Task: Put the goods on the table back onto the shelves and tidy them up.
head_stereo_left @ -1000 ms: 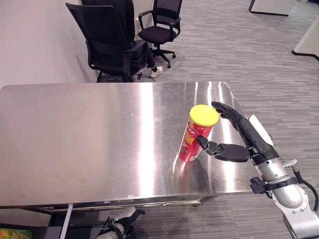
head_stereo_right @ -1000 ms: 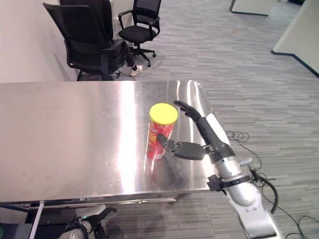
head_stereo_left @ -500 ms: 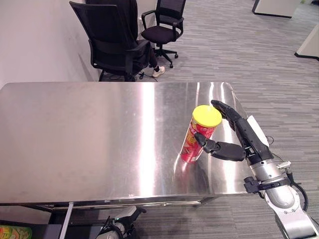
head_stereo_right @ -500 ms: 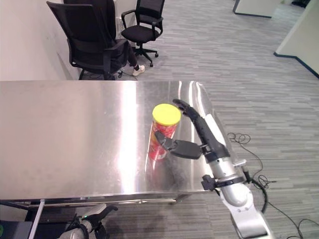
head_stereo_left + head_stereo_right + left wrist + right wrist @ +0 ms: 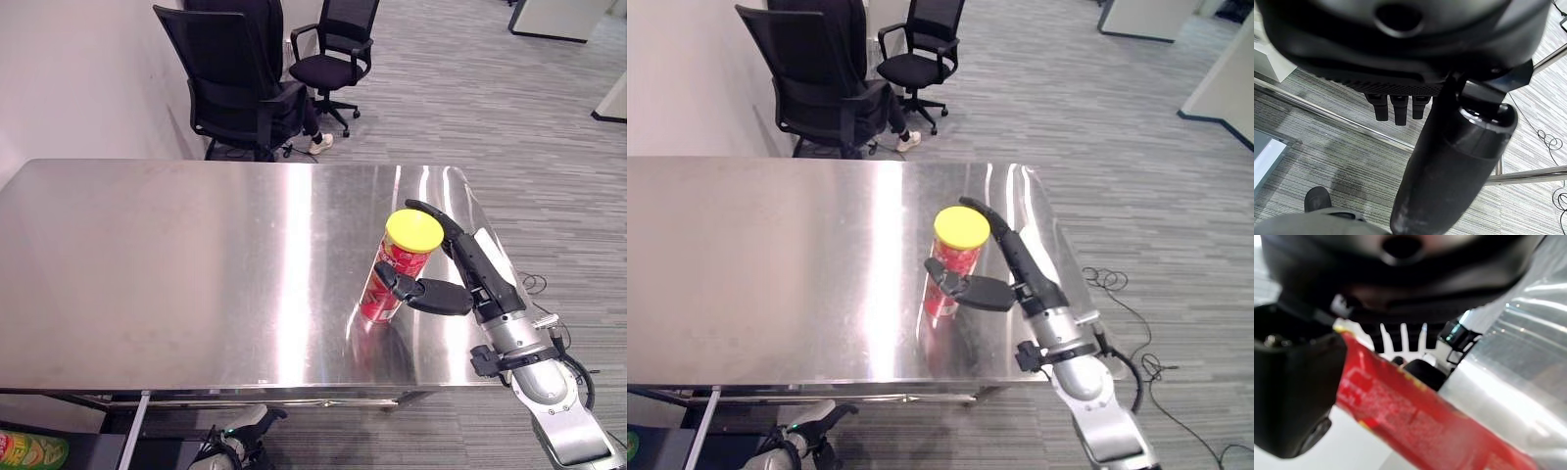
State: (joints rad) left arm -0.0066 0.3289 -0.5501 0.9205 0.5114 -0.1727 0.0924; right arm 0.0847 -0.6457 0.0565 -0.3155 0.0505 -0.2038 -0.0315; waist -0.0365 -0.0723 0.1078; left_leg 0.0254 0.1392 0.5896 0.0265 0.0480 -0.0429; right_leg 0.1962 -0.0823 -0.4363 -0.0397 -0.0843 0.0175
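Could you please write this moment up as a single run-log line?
right hand: open around can, thumb in front, fingers behind | can: upright, near table's right edge | table: steel | left hand: idle, over floor

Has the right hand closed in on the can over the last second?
Yes. Against the table, the right hand has moved toward the can; its thumb now lies across the can's front and the fingers reach behind the lid.

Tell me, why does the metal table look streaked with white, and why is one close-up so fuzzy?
Left eye view: glare runs in bright bands down the shiny steel table, which mirrors the red cylindrical can with the yellow lid. Right wrist view: the can sits too close, so it blurs.
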